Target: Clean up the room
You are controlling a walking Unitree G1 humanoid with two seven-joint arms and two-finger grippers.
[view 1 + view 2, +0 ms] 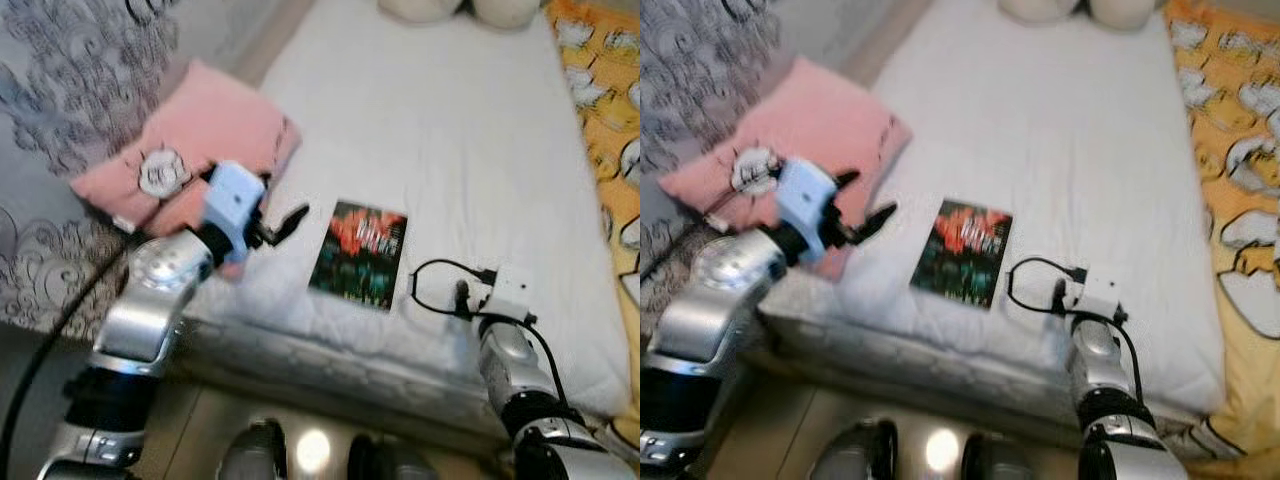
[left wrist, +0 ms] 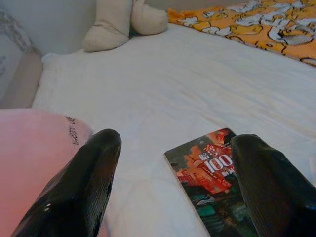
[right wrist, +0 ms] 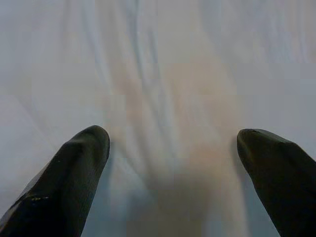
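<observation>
A book with a dark red and green cover (image 1: 360, 255) lies flat on the white bed sheet (image 1: 430, 130), close to the front edge. To its left a pink pillow (image 1: 190, 140) rests at the bed's left side. My left gripper (image 1: 866, 197) hovers open over the pillow's near corner and points toward the book, with nothing between its fingers; the left wrist view has the book (image 2: 217, 177) just ahead. My right gripper (image 3: 173, 136) is open and points down at bare sheet, right of the book.
A cream plush toy (image 1: 460, 8) sits at the far end of the bed. An orange patterned blanket (image 1: 605, 110) runs along the right side. A grey patterned fabric (image 1: 60, 90) lies left of the pillow. The floor lies below the bed's front edge.
</observation>
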